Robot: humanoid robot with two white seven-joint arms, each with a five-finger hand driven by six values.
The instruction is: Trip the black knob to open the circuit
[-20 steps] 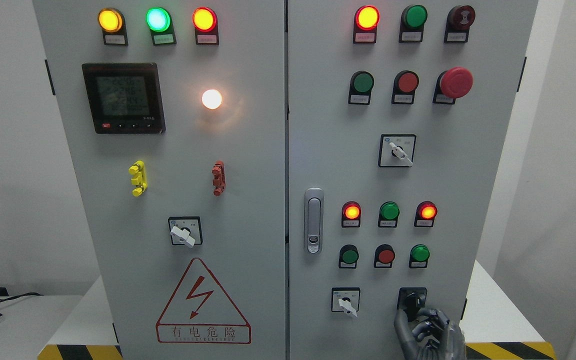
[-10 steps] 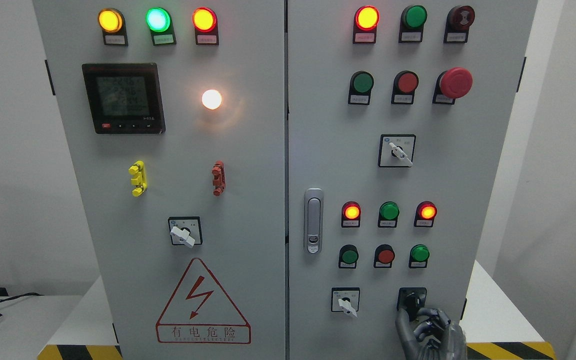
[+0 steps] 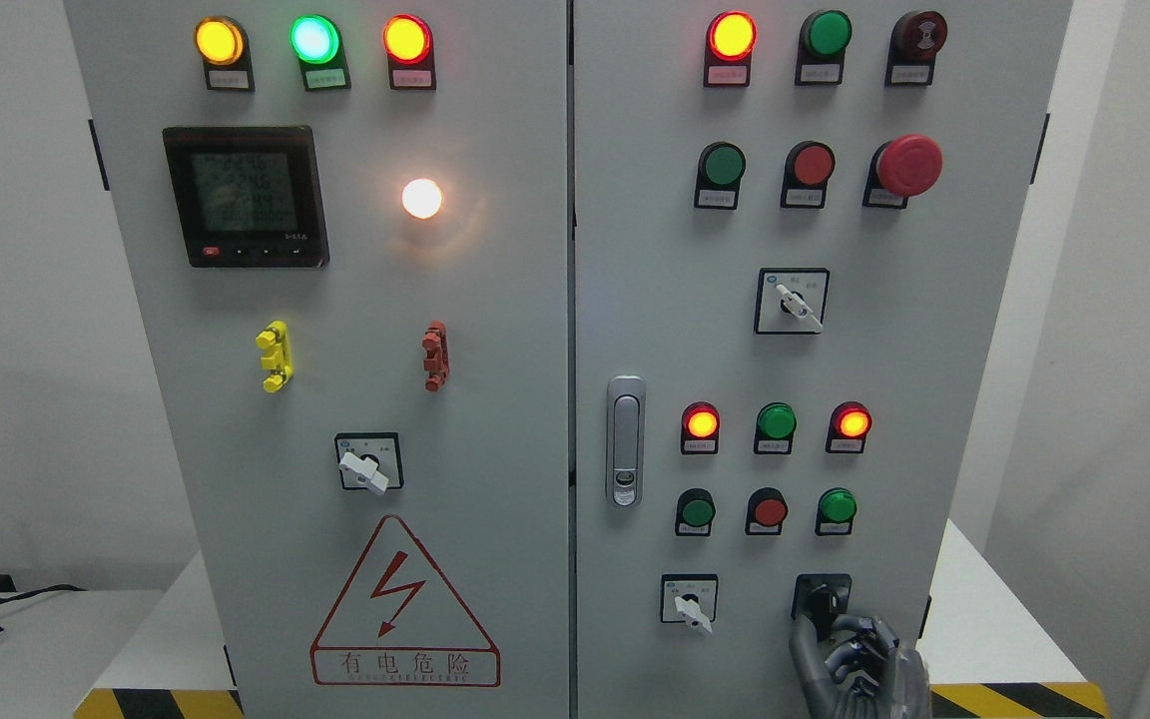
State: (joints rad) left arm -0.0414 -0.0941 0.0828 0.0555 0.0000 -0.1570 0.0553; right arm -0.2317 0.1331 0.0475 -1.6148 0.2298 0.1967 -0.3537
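Note:
The black knob sits on a black square plate at the lower right of the grey cabinet's right door. My right hand, dark grey, rises from the bottom edge right of the middle. Its thumb and curled fingers close around the knob's lower part from below, hiding part of it. The left hand does not show.
A white selector switch lies just left of the knob, with three push buttons and lit indicator lamps above. A door latch is at the door's left edge. Yellow-black hazard tape marks the table edge.

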